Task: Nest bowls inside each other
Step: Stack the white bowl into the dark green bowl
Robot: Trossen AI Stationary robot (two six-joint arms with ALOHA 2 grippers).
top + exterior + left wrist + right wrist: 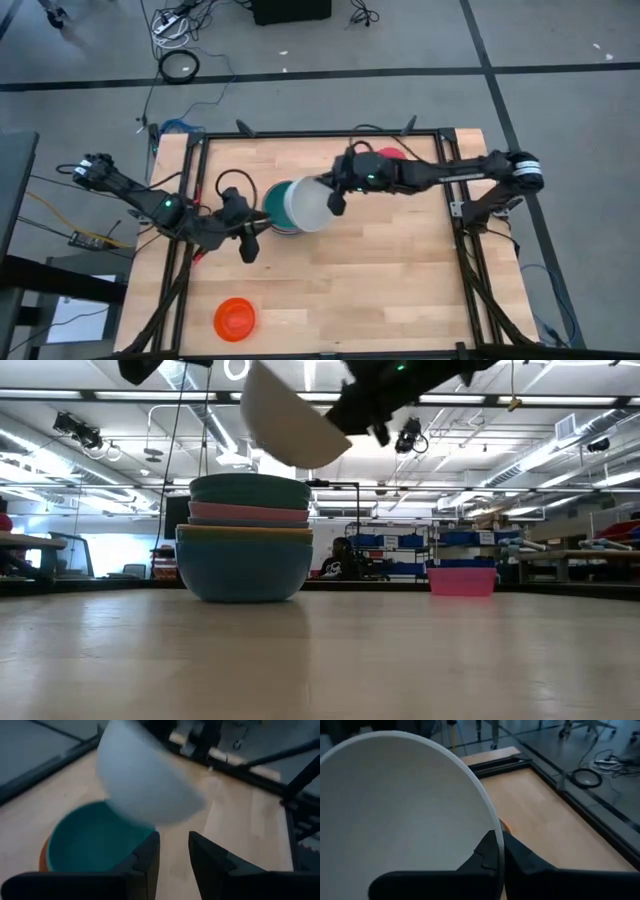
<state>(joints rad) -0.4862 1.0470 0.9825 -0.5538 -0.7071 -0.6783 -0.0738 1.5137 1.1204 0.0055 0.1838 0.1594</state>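
The right gripper (501, 851) is clamped on the rim of the white bowl (309, 204), one finger inside the wall and one outside, and holds it in the air, tilted, above and slightly to one side of the stack (245, 538). That stack sits near the middle of the table (380, 290) — a blue bowl (243, 568) at the bottom, then an orange rim, a pink band (250, 512), and the teal bowl (95, 842) uppermost, its hollow open and waiting (there may be more bowls buried inside; the low view shows only edges).

The left gripper (174, 854) hangs just beside the stack with its fingers parted and nothing between them.

So the job looks well past halfway: several bowls are nested and the white one is about to join them, though it has not yet been lowered. Still loose are the red-orange bowl (235, 318) near the table's front edge, well apart from the stack, and a magenta bowl (391, 154) half hidden behind the right arm at the far side.
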